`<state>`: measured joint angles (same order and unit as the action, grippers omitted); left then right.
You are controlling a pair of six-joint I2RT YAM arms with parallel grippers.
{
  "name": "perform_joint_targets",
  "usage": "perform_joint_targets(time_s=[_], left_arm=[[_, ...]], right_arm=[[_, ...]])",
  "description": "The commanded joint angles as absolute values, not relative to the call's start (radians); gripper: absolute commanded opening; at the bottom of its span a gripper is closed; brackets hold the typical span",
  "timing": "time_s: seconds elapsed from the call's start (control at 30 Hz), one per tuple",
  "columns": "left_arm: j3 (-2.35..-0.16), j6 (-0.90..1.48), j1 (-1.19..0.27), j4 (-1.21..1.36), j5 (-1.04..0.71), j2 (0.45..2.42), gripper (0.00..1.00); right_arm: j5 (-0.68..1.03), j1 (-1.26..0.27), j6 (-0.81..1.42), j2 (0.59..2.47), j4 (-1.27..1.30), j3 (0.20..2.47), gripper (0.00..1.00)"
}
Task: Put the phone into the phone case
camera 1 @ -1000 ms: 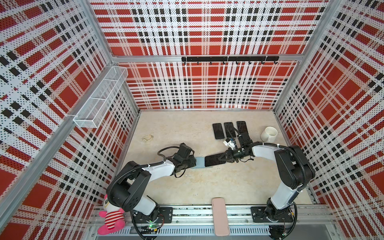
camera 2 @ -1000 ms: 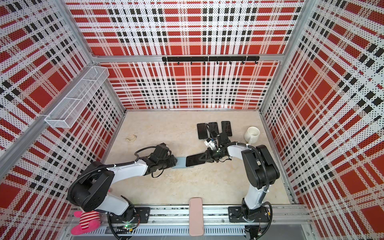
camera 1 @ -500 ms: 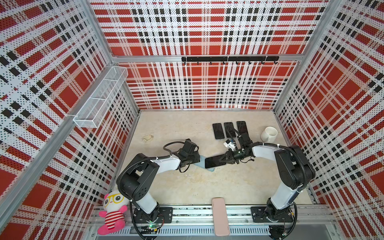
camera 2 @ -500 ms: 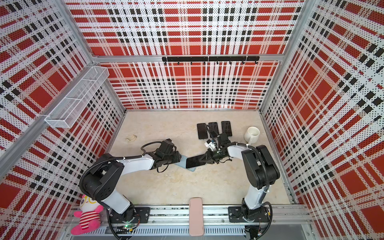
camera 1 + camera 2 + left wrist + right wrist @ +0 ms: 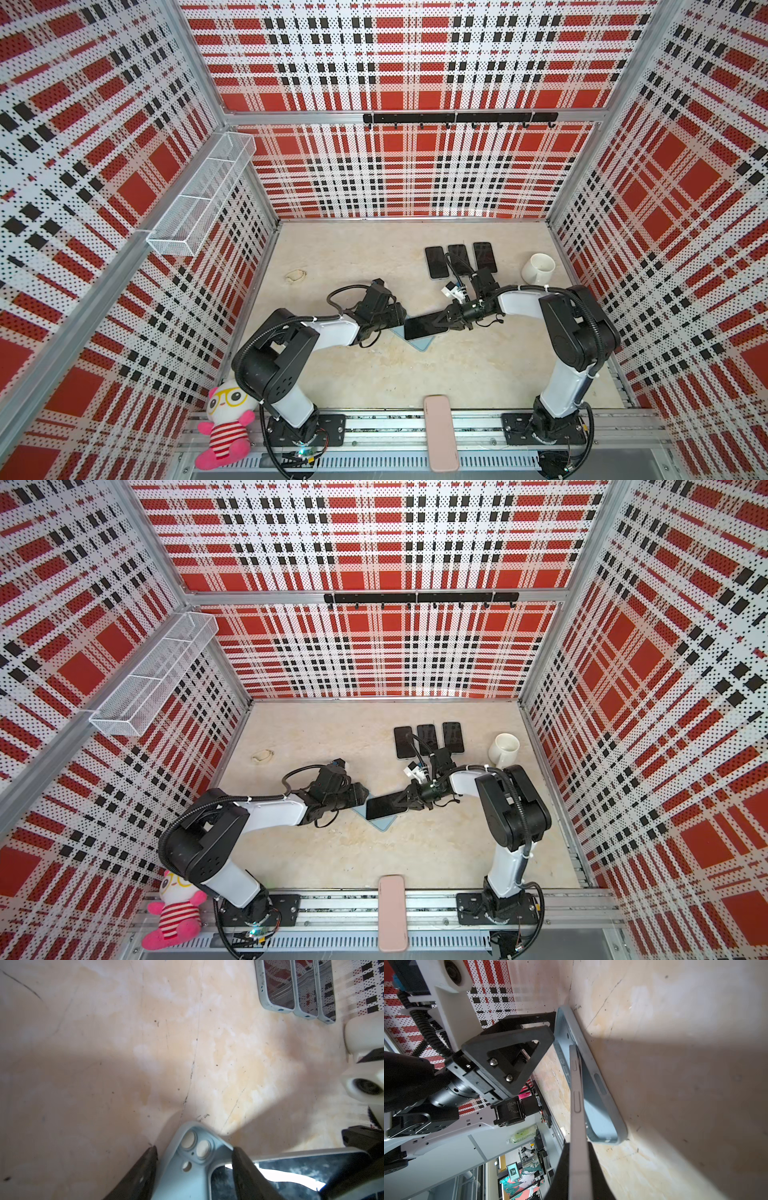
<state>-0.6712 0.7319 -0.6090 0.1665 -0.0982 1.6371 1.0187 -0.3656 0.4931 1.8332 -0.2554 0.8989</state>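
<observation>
Since the earlier frame the case [image 5: 421, 343] has swung from lying left-right to a diagonal, far-left to near-right. Your left gripper [image 5: 194, 1149] has followed it rightward and widened. It now stands spread around the case's camera end; I cannot tell whether either finger presses the rim. The case lies flat on the worktop [image 5: 374, 374], mid-scene, open side up.

Your right gripper [image 5: 448, 319] pinches the phone [image 5: 424, 326] by its right end, screen up. The phone is tilted: its left end seems to dip into the case while the right end rides above it.

Watch the axes. The phone's long axis runs nearly left-right and the case's runs diagonally, so they cross. I judge you must square them before pressing down. Your left gripper sits at the case, so it is the nearer one to turn it.
</observation>
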Motion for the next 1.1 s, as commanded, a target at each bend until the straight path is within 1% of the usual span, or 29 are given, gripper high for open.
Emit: perform_joint_targets(time_s=[0.0, 0.13, 0.27, 0.43, 0.57, 0.73, 0.93, 1.07], left_arm=[[-0.645, 0.768, -0.636, 0.201, -0.192, 1.619, 0.6], [-0.62, 0.779, -0.644, 0.204, -0.146, 1.597, 0.6], [-0.62, 0.776, -0.645, 0.215, -0.151, 1.593, 0.6], [-0.598, 0.805, -0.649, 0.2, -0.148, 1.584, 0.55], [-0.57, 0.837, -0.666, 0.201, -0.154, 1.567, 0.5], [-0.533, 0.864, -0.686, 0.192, -0.135, 1.529, 0.48], [-0.618, 0.743, -0.664, 0.011, -0.036, 1.46, 0.47], [-0.717, 0.595, -0.631, -0.076, -0.016, 1.475, 0.48]], right_arm=[[0.92, -0.396, 0.499, 1.896, -0.259, 0.904, 0.0], [0.92, -0.404, 0.489, 1.927, -0.279, 0.934, 0.0], [0.914, -0.419, 0.5, 1.948, -0.27, 0.953, 0.0], [0.903, -0.429, 0.546, 1.917, -0.212, 0.918, 0.0], [0.882, -0.425, 0.535, 1.906, -0.255, 0.93, 0.0], [0.851, -0.391, 0.47, 1.878, -0.364, 0.984, 0.0], [0.827, -0.341, 0.396, 1.75, -0.51, 1.012, 0.0], [0.819, -0.326, 0.387, 1.68, -0.544, 0.996, 0.0]])
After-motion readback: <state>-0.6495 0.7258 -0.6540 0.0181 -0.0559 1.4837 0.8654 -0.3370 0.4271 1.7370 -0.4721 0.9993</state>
